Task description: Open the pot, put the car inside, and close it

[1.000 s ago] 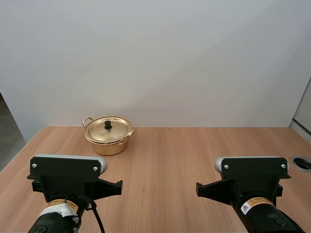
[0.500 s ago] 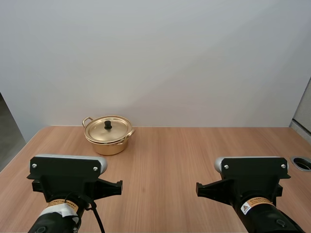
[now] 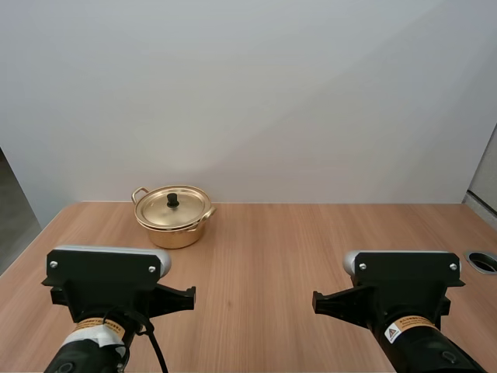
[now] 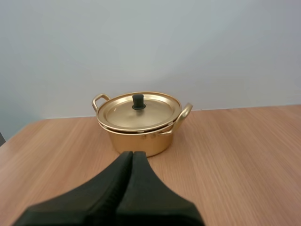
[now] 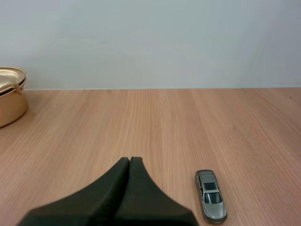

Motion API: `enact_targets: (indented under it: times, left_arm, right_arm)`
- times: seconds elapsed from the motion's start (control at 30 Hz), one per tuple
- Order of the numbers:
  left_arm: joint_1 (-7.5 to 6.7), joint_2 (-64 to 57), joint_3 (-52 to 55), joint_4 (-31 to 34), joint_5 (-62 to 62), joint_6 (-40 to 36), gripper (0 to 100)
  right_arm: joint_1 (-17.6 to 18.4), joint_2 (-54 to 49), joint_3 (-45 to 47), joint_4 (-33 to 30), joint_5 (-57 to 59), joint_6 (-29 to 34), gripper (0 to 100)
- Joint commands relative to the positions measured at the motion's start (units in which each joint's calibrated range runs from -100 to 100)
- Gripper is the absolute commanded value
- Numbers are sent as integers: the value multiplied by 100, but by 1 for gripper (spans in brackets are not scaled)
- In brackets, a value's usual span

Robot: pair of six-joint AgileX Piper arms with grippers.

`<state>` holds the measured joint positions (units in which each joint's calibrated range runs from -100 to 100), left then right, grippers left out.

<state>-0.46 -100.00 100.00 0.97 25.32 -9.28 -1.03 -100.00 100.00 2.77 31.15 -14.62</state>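
A golden pot (image 3: pixel 172 221) with two loop handles stands at the far left of the wooden table, its lid (image 3: pixel 172 203) on it, with a black knob on top. In the left wrist view the pot (image 4: pixel 139 139) sits straight ahead of my left gripper (image 4: pixel 132 154), a short way off; the fingers lie together as one dark wedge, holding nothing. A small silver toy car (image 5: pixel 210 195) lies on the table close beside my right gripper (image 5: pixel 129 160), which is shut and empty. The pot's edge (image 5: pixel 10 101) shows far off to the other side.
Both arms hang low over the table's near edge in the high view. A round cable hole (image 3: pixel 483 260) sits at the table's right edge. A plain white wall stands behind the table (image 3: pixel 311 233).
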Motion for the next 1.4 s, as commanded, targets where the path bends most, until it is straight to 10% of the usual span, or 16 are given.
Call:
enact_targets:
  times: [0.0,0.3,0.47,0.73,0.97,1.37]
  left_arm:
    - [1,0,0,291,-575,12,0]
    - [1,0,-462,2071,-3011,636,0]
    - [1,0,-1455,1984,-1987,86,0]
    - [1,2104,-3016,1906,1342,-878,0]
    - [1,5233,-5119,1520,4117,-859,0]
    - [1,7550,-6657,982,4280,-703,0]
  right_arm:
    - [-4,0,0,-146,4,1,0]
    - [-4,0,0,-2523,-5572,-79,0]
    - [-4,0,0,-2612,-7045,-1462,0]
    - [-4,1189,-2944,742,718,-1142,0]
    - [-4,3986,-5240,-26,4838,-172,0]
    - [-4,5950,-5324,-1726,4906,700,0]
